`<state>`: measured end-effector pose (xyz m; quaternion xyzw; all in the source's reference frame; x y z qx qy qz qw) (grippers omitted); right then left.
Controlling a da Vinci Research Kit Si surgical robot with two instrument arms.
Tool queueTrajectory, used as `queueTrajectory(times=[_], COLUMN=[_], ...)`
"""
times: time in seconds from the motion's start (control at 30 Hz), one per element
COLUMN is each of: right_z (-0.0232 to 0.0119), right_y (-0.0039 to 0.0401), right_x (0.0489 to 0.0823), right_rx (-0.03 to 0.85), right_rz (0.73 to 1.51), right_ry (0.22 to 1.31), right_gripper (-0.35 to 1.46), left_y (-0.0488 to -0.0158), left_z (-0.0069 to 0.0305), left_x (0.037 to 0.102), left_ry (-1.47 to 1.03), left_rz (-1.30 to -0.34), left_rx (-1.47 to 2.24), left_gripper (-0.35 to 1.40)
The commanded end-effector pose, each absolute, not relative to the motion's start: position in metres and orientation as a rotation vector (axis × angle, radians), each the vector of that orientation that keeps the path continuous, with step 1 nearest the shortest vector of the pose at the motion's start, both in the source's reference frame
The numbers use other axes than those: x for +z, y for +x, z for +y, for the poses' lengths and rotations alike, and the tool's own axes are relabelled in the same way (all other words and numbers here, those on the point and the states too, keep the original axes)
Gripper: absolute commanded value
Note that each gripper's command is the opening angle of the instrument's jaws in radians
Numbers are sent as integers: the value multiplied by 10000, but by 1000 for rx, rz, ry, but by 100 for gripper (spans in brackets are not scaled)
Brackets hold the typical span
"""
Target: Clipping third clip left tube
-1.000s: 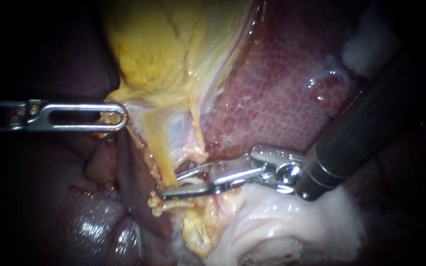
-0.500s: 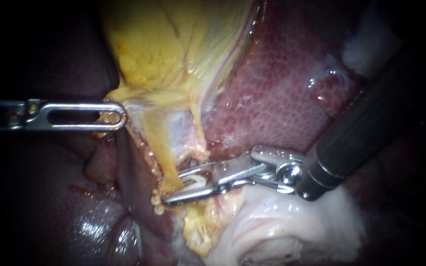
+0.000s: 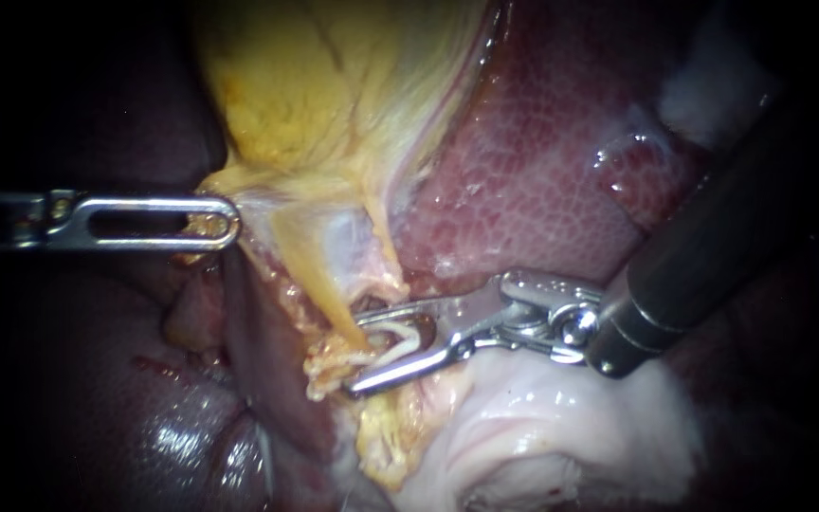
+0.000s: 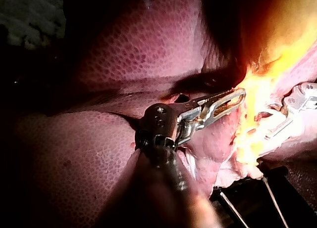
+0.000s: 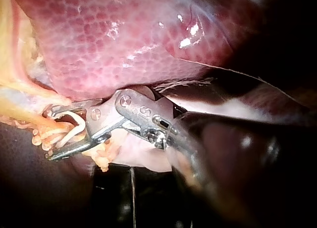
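Endoscope view. The left tube [image 3: 319,280], a yellow strand, hangs below the gallbladder [image 3: 334,95], its long axis running from 11 o'clock down to 5 o'clock. Its lower end enters the gap near the tips of the right instrument [image 3: 353,353]. That instrument's shaft comes in from 2 o'clock and its jaws point toward 8 o'clock. They stand well apart and carry a white clip [image 3: 408,332] between them, one leg against each jaw. The clip's open end faces 8 o'clock and its bend faces 3 o'clock, so its long axis crosses the tube. The left instrument [image 3: 231,224] lies level, pointing to 3 o'clock, jaws closed on the gallbladder's yellow edge. The liver [image 3: 542,161] lies behind, at 1 o'clock.
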<state>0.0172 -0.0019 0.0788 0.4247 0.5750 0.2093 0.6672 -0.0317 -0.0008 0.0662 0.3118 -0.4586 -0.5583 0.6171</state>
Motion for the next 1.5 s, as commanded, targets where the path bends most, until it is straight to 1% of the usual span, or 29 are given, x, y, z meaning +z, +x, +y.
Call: queueTrajectory(times=[0.03,0.47,0.53,0.6,0.63,0.8,0.93,1.07,1.5], right_z=[-18,-20,-23,-26,-27,-33,-38,-41,-52], right_y=[173,201,205,206,205,203,206,212,242], right_x=[787,794,795,793,792,779,770,763,773], right_rx=[473,485,488,495,483,472,466,435,454], right_rz=[1295,1309,1321,1353,1365,1374,1410,1419,1426], right_ry=[958,946,945,950,957,1021,1066,1094,1088], right_gripper=[51,54,56,58,58,58,57,54,54], left_y=[-318,-321,-321,-320,-320,-317,-316,-316,-320], left_z=[-9,-11,-11,-11,-10,-8,-7,-6,-4], left_x=[661,656,656,656,657,658,660,661,665], left_ry=[716,714,714,714,715,717,718,718,717], left_rz=[-1053,-1053,-1053,-1053,-1053,-1053,-1053,-1053,-1053], left_rx=[-1286,-1288,-1288,-1288,-1288,-1286,-1285,-1285,-1286], left_gripper=[-35,-35,-35,-35,-35,-35,-35,-35,-35])
